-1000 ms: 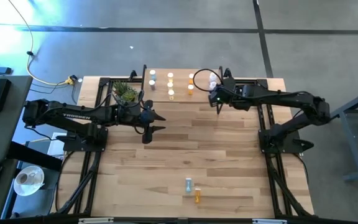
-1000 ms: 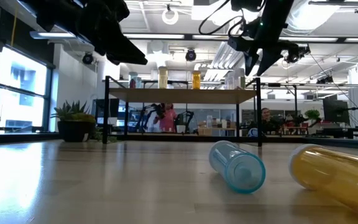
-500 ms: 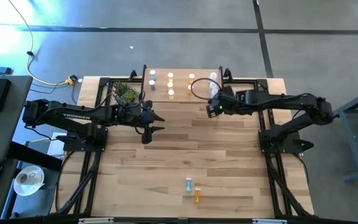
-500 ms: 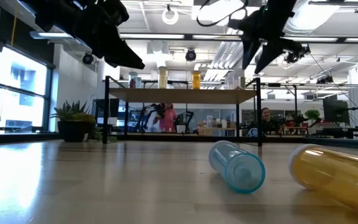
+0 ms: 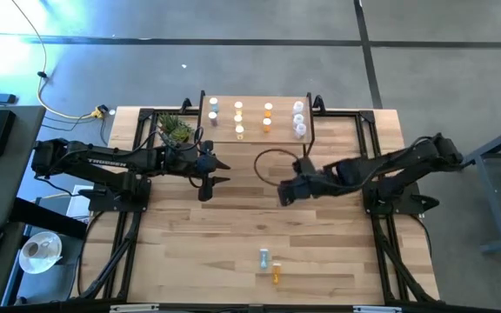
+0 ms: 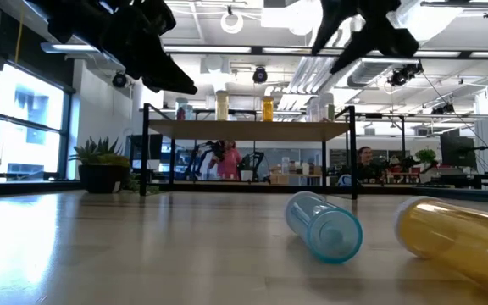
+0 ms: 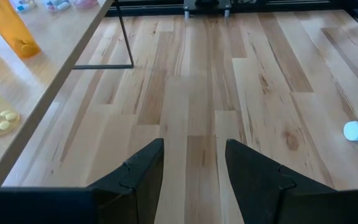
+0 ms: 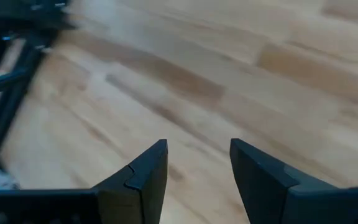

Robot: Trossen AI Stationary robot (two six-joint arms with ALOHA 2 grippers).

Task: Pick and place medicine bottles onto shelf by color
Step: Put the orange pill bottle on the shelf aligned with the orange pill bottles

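Your right gripper (image 5: 285, 191) hangs over the middle of the table (image 5: 337, 252), its fingers parted with nothing between them; the right wrist view shows bare planks past the two dark fingers and dark frame parts at its left edge. Your left gripper (image 5: 207, 171) waits near the shelf's front left corner, beside the potted plant (image 5: 176, 129), its fingers likewise apart and empty. The shelf (image 5: 255, 135) stands at the far edge of the table and already carries upright bottles: a pale blue pair (image 5: 213, 109) toward its left end, yellow ones (image 5: 238, 117) next, orange ones (image 5: 268, 116) after those, and clear ones (image 5: 299, 118) at the right end. Two bottles are left, lying on their sides just beside each other near the table's front edge: a blue bottle (image 5: 264, 257) and an orange bottle (image 5: 276, 275) in front of it. You appear to be between placements, with the right arm on the way to fetch one of them. The next move calls for carrying the right gripper on toward the front edge, lowering it over one bottle with the fingers straddling its round body, and closing without knocking the neighbour, since both can roll. Then stand it with its own colour on the shelf.
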